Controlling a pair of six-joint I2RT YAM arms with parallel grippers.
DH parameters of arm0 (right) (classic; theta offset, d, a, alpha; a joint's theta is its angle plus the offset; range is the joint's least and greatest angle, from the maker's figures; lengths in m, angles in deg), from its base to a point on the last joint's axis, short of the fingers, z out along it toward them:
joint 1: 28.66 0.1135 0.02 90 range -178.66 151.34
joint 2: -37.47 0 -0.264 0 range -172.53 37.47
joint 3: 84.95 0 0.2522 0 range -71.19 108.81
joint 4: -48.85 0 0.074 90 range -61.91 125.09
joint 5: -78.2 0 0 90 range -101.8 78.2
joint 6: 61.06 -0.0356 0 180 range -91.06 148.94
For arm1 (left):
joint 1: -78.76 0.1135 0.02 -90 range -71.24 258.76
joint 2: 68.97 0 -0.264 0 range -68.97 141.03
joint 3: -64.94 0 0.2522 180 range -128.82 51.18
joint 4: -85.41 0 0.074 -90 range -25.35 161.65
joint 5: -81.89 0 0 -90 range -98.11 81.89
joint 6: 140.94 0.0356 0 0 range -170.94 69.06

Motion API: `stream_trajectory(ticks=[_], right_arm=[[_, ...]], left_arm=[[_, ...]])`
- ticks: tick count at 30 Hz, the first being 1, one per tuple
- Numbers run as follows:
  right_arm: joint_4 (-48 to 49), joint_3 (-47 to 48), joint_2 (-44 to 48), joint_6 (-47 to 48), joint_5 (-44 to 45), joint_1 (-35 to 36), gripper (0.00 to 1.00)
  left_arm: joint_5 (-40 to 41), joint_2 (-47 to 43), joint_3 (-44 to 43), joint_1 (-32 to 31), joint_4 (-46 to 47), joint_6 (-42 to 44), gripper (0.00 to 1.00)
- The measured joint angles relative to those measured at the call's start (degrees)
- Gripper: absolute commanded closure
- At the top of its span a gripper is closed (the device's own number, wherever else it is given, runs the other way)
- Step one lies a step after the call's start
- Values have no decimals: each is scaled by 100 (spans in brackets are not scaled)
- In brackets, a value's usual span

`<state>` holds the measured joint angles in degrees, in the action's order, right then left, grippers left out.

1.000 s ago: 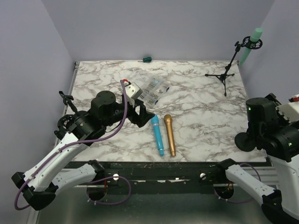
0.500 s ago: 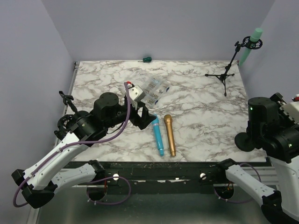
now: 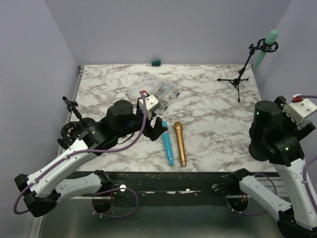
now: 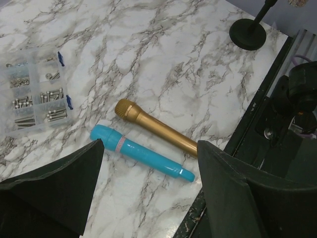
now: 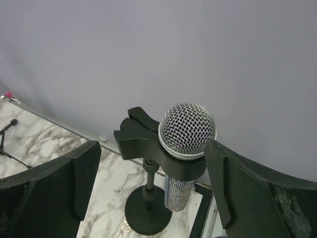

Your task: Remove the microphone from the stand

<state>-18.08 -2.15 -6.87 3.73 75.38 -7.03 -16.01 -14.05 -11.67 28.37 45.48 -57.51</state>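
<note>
In the right wrist view a silver glitter microphone [image 5: 187, 129] with a mesh head stands upright in the black clip [image 5: 141, 141] of a round-based stand [image 5: 148, 215]. My right gripper [image 5: 152, 168] is open, its fingers framing the microphone from above and in front; the right finger [image 5: 247, 193] is nearest its head, and I see no contact. In the top view the right arm [image 3: 270, 131] partly hides this stand. My left gripper [image 3: 157, 126] is open and empty high above a teal microphone [image 4: 141, 153] and a gold one [image 4: 156, 126] lying on the marble.
A tripod stand [image 3: 241, 79] at the back right holds a green microphone [image 3: 267, 44]. A clear screw organiser [image 3: 163, 95] lies mid-table. A green-handled screwdriver [image 3: 156, 63] rests at the back edge. The table's front rail [image 4: 247, 124] runs close to the lying microphones.
The left arm has moved slightly right, its gripper still over the teal microphone. The right arm has turned a little and still partly covers the round stand base in the top view.
</note>
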Motion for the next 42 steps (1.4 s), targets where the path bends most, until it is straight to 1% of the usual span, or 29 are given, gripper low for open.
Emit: stream_trajectory(ticks=[4, 9, 16, 22, 29, 32, 38, 40, 42], right_arm=[[916, -474, 170, 721, 50, 0, 4], [1458, -610, 149, 1029, 68, 0, 2], [1744, -699, 107, 1040, 76, -9, 0], [1873, -883, 37, 1073, 210, -284, 0], [1915, -824, -372, 1091, 225, -337, 0], [1908, -815, -385, 1161, 208, -337, 0], [1928, -577, -310, 1471, 201, -337, 0], [2105, -544, -323, 1687, 118, -337, 0], [2496, -544, -348, 2081, -57, -337, 0]], left_arm=[[28, -70, 0, 0, 13, -2, 21], [44, -188, 0, -48, 39, -4, 21], [55, -199, 4, -114, 61, -4, 20], [114, -199, 44, -216, 76, 7, 20], [221, -192, 81, -289, 76, 48, 19], [293, -179, 83, -289, 76, 79, 18], [352, -90, 85, -289, 79, 120, 18], [363, -11, 85, -289, 76, 122, 17], [369, 63, 85, -289, 76, 125, 17]])
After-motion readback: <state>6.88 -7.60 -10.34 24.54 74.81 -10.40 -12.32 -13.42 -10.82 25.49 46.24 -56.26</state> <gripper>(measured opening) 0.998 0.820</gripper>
